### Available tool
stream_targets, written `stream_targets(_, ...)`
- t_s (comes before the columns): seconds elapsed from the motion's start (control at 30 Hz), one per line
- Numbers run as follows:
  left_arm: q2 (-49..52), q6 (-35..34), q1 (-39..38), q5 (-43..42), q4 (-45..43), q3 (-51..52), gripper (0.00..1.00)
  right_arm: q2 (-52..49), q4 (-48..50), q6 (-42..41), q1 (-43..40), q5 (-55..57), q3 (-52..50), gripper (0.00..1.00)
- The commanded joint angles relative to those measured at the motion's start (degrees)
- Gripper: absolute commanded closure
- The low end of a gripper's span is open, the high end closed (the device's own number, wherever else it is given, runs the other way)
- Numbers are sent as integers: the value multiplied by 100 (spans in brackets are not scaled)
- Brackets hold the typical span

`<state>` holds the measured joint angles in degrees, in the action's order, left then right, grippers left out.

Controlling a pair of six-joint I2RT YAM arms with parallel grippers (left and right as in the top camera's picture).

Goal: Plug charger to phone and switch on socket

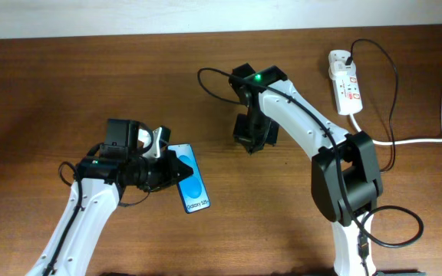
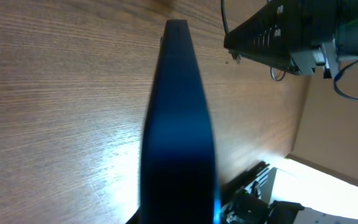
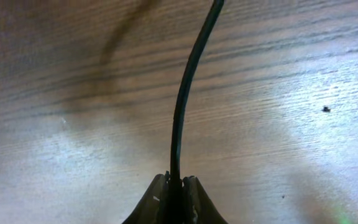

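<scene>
The phone [image 1: 192, 184], with a blue screen and "Galaxy S25" text, is gripped at its upper end by my left gripper [image 1: 170, 170], which is shut on it. In the left wrist view the phone [image 2: 179, 112] shows edge-on, running away from the jaws [image 2: 178, 218] above the table. The charger [image 1: 395, 92] is a thin black cable with its plug [image 1: 345, 57] in the white socket [image 1: 346, 84] at the far right. My right gripper [image 1: 252, 139] is shut on the cable [image 3: 185, 93], pinched between the fingers [image 3: 174, 186]. The connector tip is hidden.
The socket's thick white cord [image 1: 428, 139] runs off the right edge. The right arm's body [image 1: 347, 180] stands at the near right. My right gripper also shows in the left wrist view [image 2: 278, 37], beyond the phone's far end. The table is brown wood.
</scene>
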<state>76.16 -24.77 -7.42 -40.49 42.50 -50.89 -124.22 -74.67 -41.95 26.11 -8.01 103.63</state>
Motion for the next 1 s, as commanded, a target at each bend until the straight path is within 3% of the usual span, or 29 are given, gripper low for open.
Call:
stream_targets(0.0, -127, -424, -2, -321, -13, -131, 100, 31, 55, -619, -24, 109, -107, 87)
stream_targets(0.07, -127, -706, -2, -319, -15, -131, 100, 31, 66, -1193, -24, 98, -181, 78)
stream_targets(0.17, -127, -848, -2, -321, -15, -131, 100, 33, 184, -1237, -31, 92, -179, 78)
stream_targets(0.27, -127, -1038, -2, -321, -13, -131, 100, 33, 254, -1235, -59, 94, -173, 67)
stream_targets(0.4, -127, -1191, -2, -323, 13, -131, 100, 33, 254, -1235, -221, 90, -173, 42)
stream_targets(0.5, -127, -1191, -2, -321, 28, -131, 100, 33, 264, -1235, -339, 13, -170, 31)
stream_targets(0.63, -127, -1191, -2, -321, 26, -131, 100, 35, 354, -350, -699, -105, 50, 17)
stream_targets(0.67, -127, -1191, -2, -323, 26, -131, 100, 35, 361, 291, -807, -83, 109, 15)
stream_targets(0.8, -127, -1191, -2, -323, 28, -131, 100, 22, 98, 2059, -802, 164, -184, 24)
stream_targets(0.97, -127, -1191, -2, -323, 48, -131, 100, 20, 59, 2269, -763, 656, -643, 28)
